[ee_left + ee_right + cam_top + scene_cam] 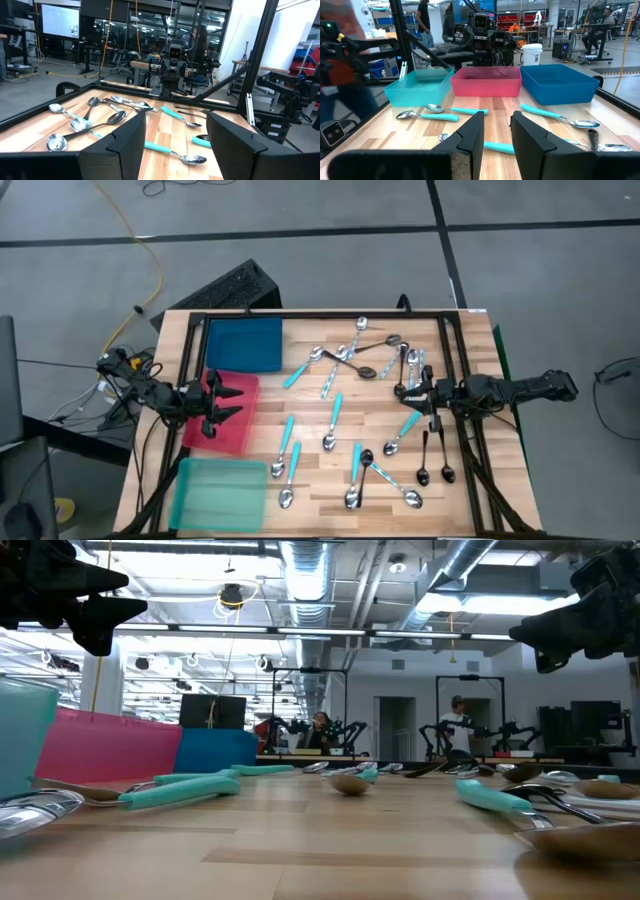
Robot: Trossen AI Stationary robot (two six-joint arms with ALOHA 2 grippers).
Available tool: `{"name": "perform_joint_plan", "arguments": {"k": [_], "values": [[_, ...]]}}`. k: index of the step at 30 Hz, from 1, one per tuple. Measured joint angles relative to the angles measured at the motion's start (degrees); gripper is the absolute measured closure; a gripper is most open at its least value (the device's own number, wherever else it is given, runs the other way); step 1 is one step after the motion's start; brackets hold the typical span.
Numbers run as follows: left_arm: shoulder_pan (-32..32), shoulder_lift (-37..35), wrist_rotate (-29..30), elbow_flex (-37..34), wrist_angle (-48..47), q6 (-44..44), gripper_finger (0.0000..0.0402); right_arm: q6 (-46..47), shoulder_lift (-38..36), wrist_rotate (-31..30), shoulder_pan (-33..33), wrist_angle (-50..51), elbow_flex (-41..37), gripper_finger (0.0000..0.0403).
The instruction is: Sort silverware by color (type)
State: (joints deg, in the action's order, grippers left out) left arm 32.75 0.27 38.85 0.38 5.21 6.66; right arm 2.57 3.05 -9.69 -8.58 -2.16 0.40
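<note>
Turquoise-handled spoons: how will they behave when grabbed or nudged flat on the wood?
The turquoise-handled spoons lie flat on the table, so they probably sit too low to pinch easily. Handles look like plastic: likely light and stiff, probably grippier than the shiny bowls. A nudge would probably make one slide or pivot on its rounded bowl rather than roll.

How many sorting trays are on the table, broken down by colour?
blue tray: 1
red tray: 1
teal tray: 1
Total: 3
</note>
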Motion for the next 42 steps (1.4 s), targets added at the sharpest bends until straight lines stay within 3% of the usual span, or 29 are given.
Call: {"name": "perform_joint_plan", "arguments": {"k": [24,30,37,42], "values": [[0.0,0.0,0.0,0.0,0.0,0.3,0.0207,0.0,0.0,0.0,0.0,0.0,0.0,0.0282],[0.0,0.0,0.0,0.0,0.0,7.5,0.0207,0.0,0.0,0.0,0.0,0.0,0.0,0.0282],[0.0,0.0,0.4,0.0,0.0,22.6,0.0207,-0.3,0.0,-0.1,0.0,0.0,0.0,0.0282],[0.0,0.0,0.5,0.0,0.0,26.2,0.0207,-7.4,0.0,-1.6,0.1,-0.2,0.0,0.0282]]}}
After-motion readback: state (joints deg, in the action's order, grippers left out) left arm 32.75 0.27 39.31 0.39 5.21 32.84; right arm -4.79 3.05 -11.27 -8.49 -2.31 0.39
